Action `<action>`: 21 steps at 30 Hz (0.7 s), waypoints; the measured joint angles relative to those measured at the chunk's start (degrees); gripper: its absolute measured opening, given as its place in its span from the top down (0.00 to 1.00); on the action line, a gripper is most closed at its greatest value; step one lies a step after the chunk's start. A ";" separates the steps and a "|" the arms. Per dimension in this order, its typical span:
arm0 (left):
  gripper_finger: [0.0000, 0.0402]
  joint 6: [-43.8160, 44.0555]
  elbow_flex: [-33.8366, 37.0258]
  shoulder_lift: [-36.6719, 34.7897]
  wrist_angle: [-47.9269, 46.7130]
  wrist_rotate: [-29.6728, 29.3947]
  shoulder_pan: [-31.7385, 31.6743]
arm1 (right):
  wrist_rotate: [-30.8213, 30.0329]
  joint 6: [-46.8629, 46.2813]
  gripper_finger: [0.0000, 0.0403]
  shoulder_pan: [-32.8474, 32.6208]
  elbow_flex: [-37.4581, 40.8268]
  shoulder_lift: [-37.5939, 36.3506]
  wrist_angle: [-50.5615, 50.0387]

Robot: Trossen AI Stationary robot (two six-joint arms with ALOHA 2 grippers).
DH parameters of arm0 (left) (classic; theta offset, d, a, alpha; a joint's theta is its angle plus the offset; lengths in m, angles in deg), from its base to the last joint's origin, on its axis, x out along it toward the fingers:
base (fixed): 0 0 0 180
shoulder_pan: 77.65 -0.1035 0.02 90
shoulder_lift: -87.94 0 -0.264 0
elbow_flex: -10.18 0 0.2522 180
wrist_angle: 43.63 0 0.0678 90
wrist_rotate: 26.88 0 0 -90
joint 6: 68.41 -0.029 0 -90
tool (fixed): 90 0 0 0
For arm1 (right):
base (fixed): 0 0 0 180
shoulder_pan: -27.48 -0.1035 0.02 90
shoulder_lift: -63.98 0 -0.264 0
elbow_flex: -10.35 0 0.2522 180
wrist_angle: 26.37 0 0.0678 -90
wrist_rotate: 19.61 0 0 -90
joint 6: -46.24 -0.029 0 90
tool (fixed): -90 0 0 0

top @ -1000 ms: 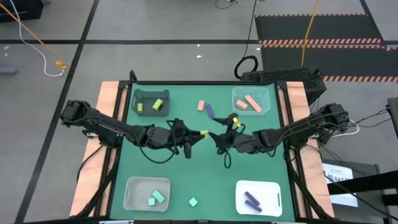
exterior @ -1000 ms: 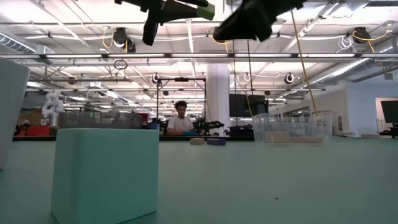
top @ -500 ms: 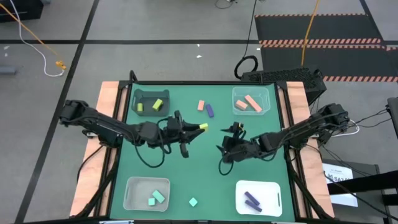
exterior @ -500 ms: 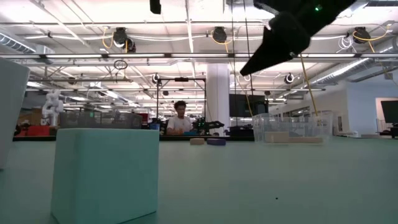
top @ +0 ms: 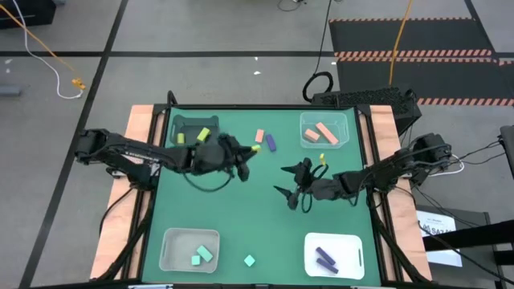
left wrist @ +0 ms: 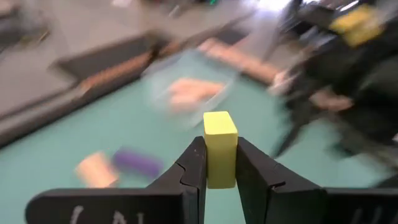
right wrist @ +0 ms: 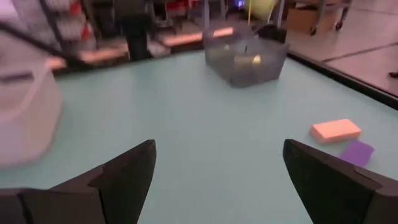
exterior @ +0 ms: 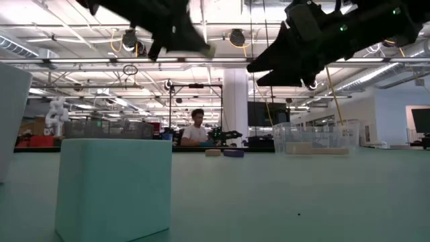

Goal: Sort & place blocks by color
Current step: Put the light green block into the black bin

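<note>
Just right of the grey bin (top: 193, 131) at the table's far-left corner, the left gripper (top: 250, 151) was clenched on a yellow-green block (left wrist: 220, 148), carrying it above the green table (top: 241, 217). The left wrist view showed the block pinched between both fingers (left wrist: 194, 163) near its lower half, standing upright in the grip with its long axis running along the fingers and its square top face pointing away from the wrist. The grey bin already held two yellow-green blocks (top: 203, 134), so it was the likely destination. To finish the step well, the arm would probably need to swing back toward that bin, centre the block over the opening and inside the rim, lower it and only then release, so that the piece does not bounce out or catch the wall. Right of the grey bin, on the open cloth, lay a salmon block (top: 259, 136) and a purple block (top: 271, 143) side by side, not yet sorted. Farther right and nearer the front, the right gripper (top: 287, 184) hung with its jaws spread wide and nothing between them. A mint teal block (top: 250, 260) sat loose well in front of the grey bin, beside the front-left bin (top: 189, 250).
</note>
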 joint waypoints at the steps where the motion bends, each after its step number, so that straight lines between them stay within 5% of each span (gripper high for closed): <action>1: 0.86 1.64 0.00 -0.28 -3.35 0.01 -1.23 | -0.01 -0.25 0.14 0.43 1.07 0.00 2.87; 7: 0.86 10.48 0.06 -4.36 -22.86 1.73 -9.03 | 0.61 -1.62 0.14 5.29 2.84 0.00 5.79; 15: 0.86 16.08 0.17 -8.38 -44.32 2.34 -18.18 | 12.15 -5.72 0.14 15.57 2.87 0.04 1.12; 21: 0.86 16.59 0.05 -8.28 -48.32 2.14 -24.11 | 15.15 -6.70 0.14 20.89 2.27 0.62 -0.40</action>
